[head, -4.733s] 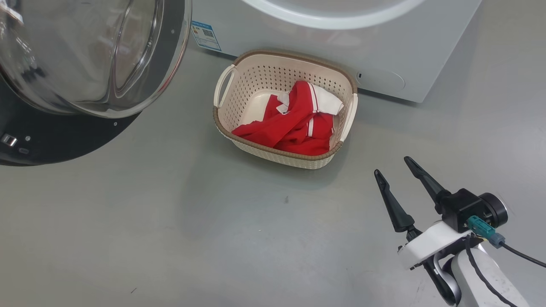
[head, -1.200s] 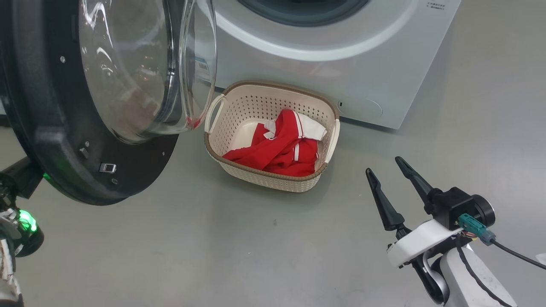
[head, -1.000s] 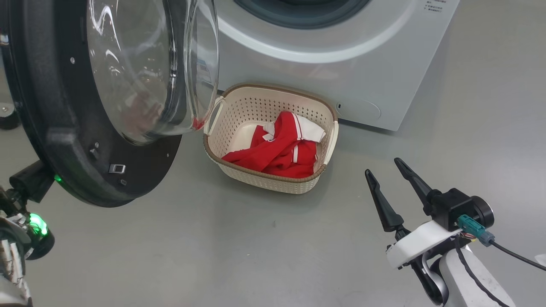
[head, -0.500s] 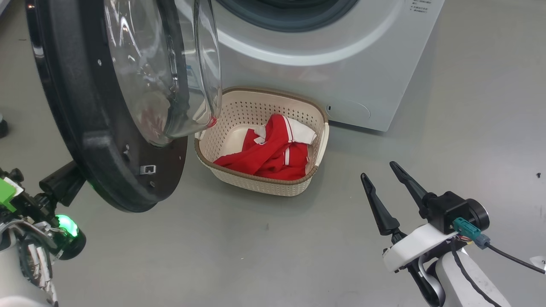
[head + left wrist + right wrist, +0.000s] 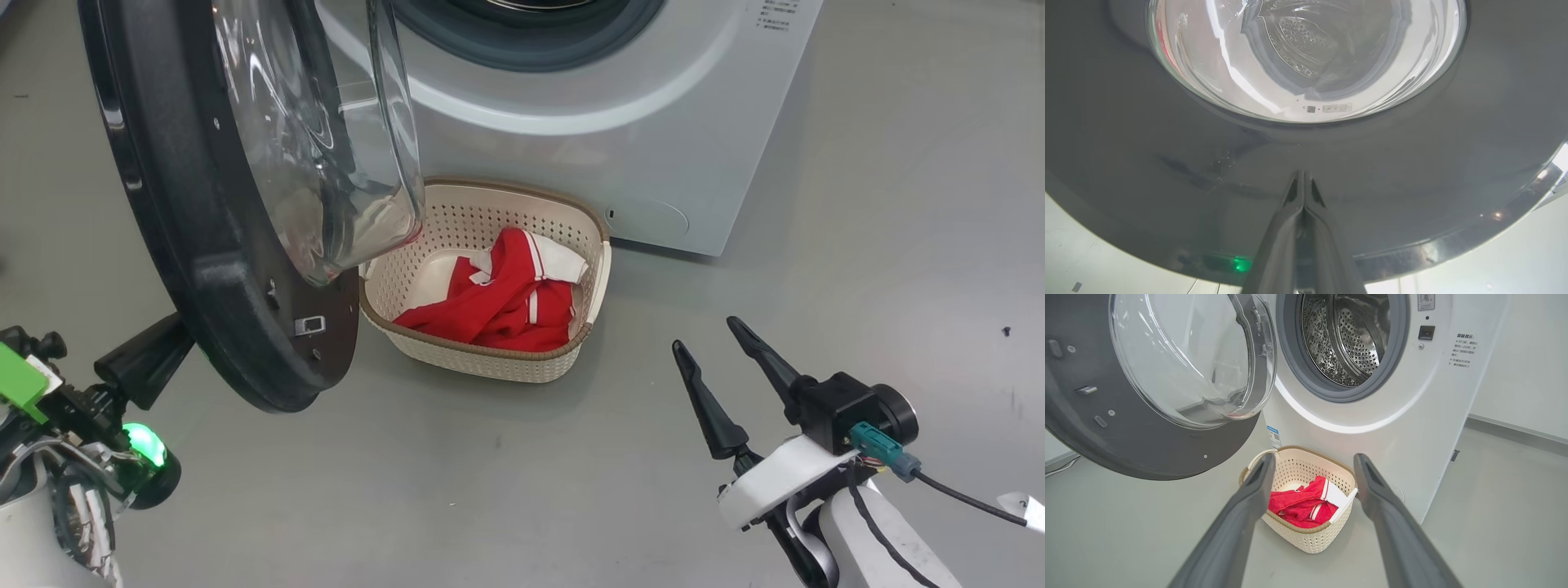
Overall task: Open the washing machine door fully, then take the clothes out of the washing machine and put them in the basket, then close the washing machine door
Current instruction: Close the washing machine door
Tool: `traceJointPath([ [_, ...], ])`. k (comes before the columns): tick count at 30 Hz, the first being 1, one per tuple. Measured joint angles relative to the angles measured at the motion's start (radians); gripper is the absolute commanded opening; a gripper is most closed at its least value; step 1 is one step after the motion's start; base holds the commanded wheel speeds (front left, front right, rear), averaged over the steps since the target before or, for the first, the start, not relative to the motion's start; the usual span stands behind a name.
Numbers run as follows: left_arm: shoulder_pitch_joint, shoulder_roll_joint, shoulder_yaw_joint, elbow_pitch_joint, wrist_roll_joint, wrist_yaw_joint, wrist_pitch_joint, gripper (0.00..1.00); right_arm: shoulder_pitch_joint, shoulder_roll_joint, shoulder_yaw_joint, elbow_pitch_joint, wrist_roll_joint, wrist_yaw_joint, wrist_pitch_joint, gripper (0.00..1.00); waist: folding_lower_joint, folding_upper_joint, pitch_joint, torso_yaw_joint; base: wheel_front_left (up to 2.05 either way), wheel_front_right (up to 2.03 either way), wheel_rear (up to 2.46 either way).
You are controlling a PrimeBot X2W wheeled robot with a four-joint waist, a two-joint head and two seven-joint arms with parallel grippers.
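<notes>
The basket (image 5: pixel 482 363) stands on the floor (image 5: pixel 490 490), just before the washing machine (image 5: pixel 571 147), which lies at its 12 o'clock. The clothes (image 5: pixel 498 306) lie in the basket. The washing machine door (image 5: pixel 188 245) hangs swung out at the basket's 9 to 10 o'clock, its window over the basket's left end. The left gripper (image 5: pixel 1302 179) sits at 8 o'clock, at the door's outer face. The right gripper (image 5: pixel 704 335) sits at 4 o'clock, well apart from the basket.

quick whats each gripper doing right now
Left gripper: jaws shut, empty, tips against the glossy black-rimmed round washing machine door.
Right gripper: jaws open, holding nothing.
</notes>
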Motion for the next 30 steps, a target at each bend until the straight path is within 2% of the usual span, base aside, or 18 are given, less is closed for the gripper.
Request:
traceJointPath([
  [16,0.037,-0.004,-0.051,-0.050,-0.037,0.024,-0.010,0.00,0.002,0.004,-0.026,-0.002,0.000,0.000,0.000,1.00,0.0000,0.0000,0.012,-0.048,0.00,0.00,0.00],
  [21,0.054,-0.005,-0.070,-0.076,-0.042,0.006,-0.049,0.00,0.002,0.004,-0.033,-0.002,0.000,0.000,0.000,1.00,0.0000,0.0000,0.013,-0.048,0.00,0.00,0.00],
  [24,0.065,-0.008,-0.072,-0.095,-0.010,-0.019,-0.102,0.00,0.003,0.004,-0.042,-0.002,0.000,0.000,0.000,1.00,0.0000,0.0000,0.011,-0.045,0.00,0.00,0.00],
  [30,0.120,-0.009,-0.099,-0.170,0.155,-0.063,-0.230,0.00,0.019,0.005,-0.050,-0.002,0.000,0.000,0.000,1.00,0.0000,0.0000,0.001,-0.031,0.00,0.00,0.00],
])
